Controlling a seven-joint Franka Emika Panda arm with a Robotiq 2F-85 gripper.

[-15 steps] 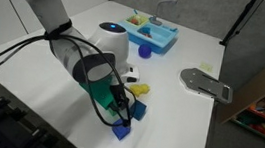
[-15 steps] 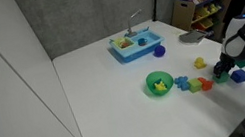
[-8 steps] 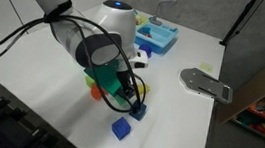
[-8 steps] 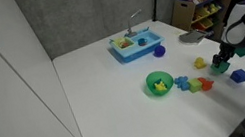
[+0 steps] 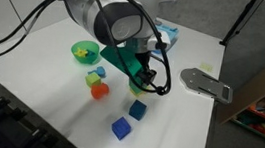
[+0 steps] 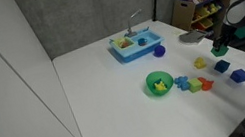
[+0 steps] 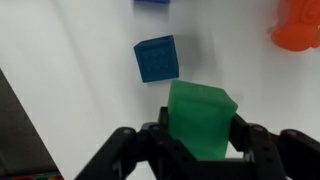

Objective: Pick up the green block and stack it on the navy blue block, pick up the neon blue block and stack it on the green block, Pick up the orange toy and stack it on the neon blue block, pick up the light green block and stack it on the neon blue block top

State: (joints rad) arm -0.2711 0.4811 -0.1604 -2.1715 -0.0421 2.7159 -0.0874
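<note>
As gripper [image 7: 200, 142] holds green block [image 7: 202, 115], navy block [image 7: 157, 58] sep.

I can read no text, label, brand or number anywhere in these views. The faces of the green block [image 7: 201, 108] held in my gripper [image 7: 200, 142] look plain, and everything else is too small or blurred for any lettering to show.
</note>
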